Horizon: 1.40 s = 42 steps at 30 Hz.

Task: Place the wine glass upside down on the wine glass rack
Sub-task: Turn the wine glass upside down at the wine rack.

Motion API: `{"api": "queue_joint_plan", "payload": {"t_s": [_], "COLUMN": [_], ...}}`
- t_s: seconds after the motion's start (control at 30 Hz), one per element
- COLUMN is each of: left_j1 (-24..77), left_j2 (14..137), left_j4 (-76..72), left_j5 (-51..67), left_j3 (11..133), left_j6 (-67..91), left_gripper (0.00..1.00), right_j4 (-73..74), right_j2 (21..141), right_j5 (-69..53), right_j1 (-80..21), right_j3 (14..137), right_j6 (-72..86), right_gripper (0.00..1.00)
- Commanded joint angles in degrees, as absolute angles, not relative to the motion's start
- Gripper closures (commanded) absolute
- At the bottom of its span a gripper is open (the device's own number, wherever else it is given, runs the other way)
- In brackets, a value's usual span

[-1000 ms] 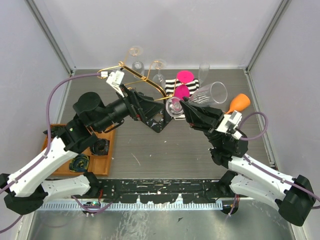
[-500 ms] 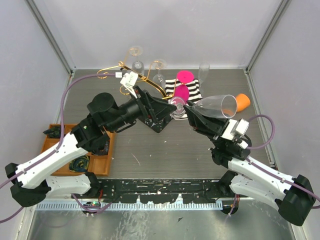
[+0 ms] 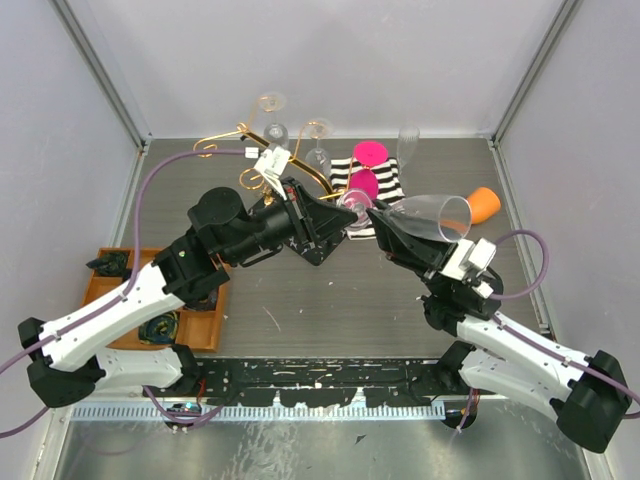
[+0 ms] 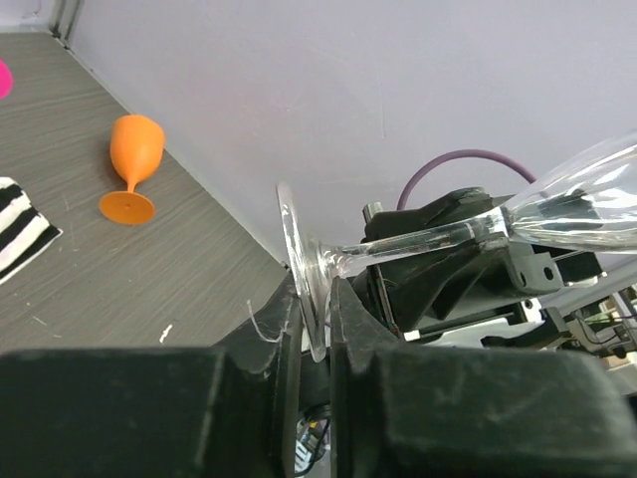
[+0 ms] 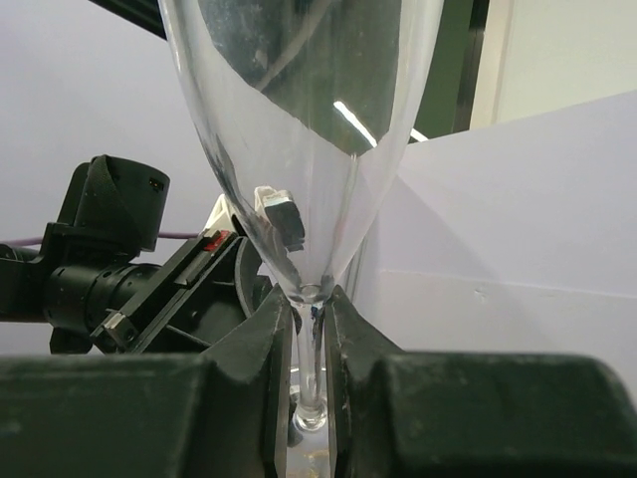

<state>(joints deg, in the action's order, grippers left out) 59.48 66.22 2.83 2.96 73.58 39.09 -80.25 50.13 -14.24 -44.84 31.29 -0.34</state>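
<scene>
Left arm [image 3: 100,320] outstretched, left fingers [image 4: 350,324] pinching the wine glass [image 3: 432,213] foot; right fingers [image 5: 267,349] clenched on its stem

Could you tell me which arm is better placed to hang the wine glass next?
Left, probably: the left pincer grips the foot of the wine glass, near the rack; the right pincer holds the stem.

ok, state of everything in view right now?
wine glass: tilted, mouth up, off the table
right gripper: shut on its stem
left gripper: shut on its foot
wine glass rack: two clear glasses hanging
orange goblet: upright
tall clear glass: upright
</scene>
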Motion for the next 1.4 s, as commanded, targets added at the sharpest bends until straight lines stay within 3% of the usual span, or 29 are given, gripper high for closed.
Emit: {"api": "queue_joint_plan", "payload": {"t_s": [0.0,0.07,0.13,0.4,0.67,1.0,1.37], "left_j1": [59.44,59.49,59.45,59.46,59.42,59.49,59.38], "left_j2": [65.3,64.78,63.97,61.49,60.55,55.11,50.92], "left_j4": [1.92,2.2,3.12,7.89,18.2,18.98,20.15], "left_j5": [0.39,-0.41,-1.8,-7.35,-14.21,-17.52,-17.02], "left_j3": [74.8,74.59,74.54,75.91,81.99,82.22,78.05], "left_j6": [37.59,36.78,35.49,28.46,15.08,-5.38,-25.53], "left_gripper": [0.89,0.99,1.0,1.0,1.0,1.0,1.0], "right_j4": [-83.15,-83.02,-81.61,-72.09,-51.98,-21.19,22.71], "right_j2": [48.54,48.06,47.24,43.37,34.61,21.42,24.26], "right_j5": [-14.98,-14.23,-12.69,-9.65,-4.27,1.58,7.55], "right_j1": [-45.03,-45.08,-45.07,-45.04,-45.01,-45.04,-45.07], "right_j3": [31.7,31.08,30.71,28.81,25.17,27.98,50.85], "right_j6": [-0.55,-0.16,0.71,1.22,-0.15,3.97,13.25], "right_gripper": [0.85,0.69,0.58,0.34,0.19,0.18,0.18]}}
